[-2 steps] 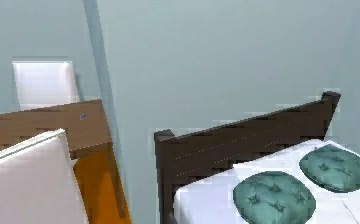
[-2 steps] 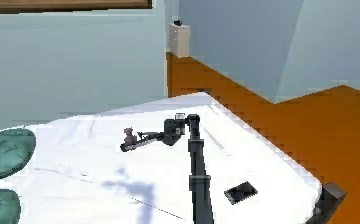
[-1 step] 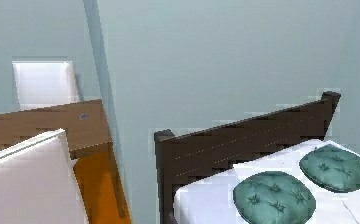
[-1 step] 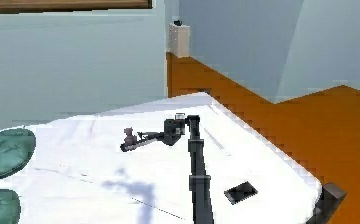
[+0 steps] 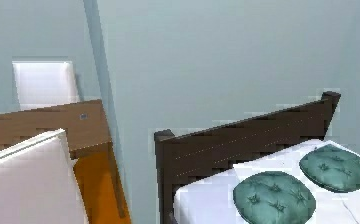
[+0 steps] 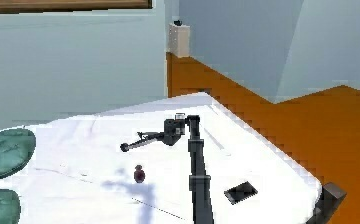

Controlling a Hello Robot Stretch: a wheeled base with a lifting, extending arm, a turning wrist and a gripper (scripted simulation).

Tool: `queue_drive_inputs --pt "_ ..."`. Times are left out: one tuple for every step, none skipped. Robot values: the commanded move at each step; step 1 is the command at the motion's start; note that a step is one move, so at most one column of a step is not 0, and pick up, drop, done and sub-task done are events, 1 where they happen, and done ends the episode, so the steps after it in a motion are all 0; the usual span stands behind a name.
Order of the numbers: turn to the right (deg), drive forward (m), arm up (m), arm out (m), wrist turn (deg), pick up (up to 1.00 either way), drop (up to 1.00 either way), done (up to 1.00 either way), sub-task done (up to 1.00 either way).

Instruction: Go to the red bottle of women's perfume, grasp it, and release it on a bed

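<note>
Alongside bed (image 6: 258, 160), white sheet (image 6: 78, 135) across most of arm side view. In fwd view, dark headboard (image 5: 238, 140) against blue-grey wall (image 5: 208, 60). Left of that, wooden table (image 5: 48, 125) w/ two white chairs (image 5: 45, 82). Two teal round pillows (image 5: 275, 197) at head end.

Arm (image 6: 196, 180) out over sheet, gripper (image 6: 133, 140) pointing toward pillows, roughly mid-mattress. Can't tell state of fingers (image 6: 126, 147) from these views, nor whether holding anything.

Black flat item (image 6: 239, 192) on sheet right of arm, near bed's edge.

Smallest: dark red blob (image 6: 139, 174) just below gripper in arm side view, well apart from pillows & black item. Prob. the perfume bottle, though too small to confirm. Looks to sit on sheet or just above it.

Judged as release step, close to done w/ blob resting on bed.

Risks:
- Soft sheet, so may tip or roll once free.
- Could drag fingers across it on a low pull-back & knock it toward edge.
- If not yet let go, could carry it off bed on retract.

Safer to lift first, then retract.
</note>
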Motion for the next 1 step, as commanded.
queue_drive_inputs --pt "0.0 0.00 0.10 0.00 0.0 0.00 0.00 0.00 0.00"
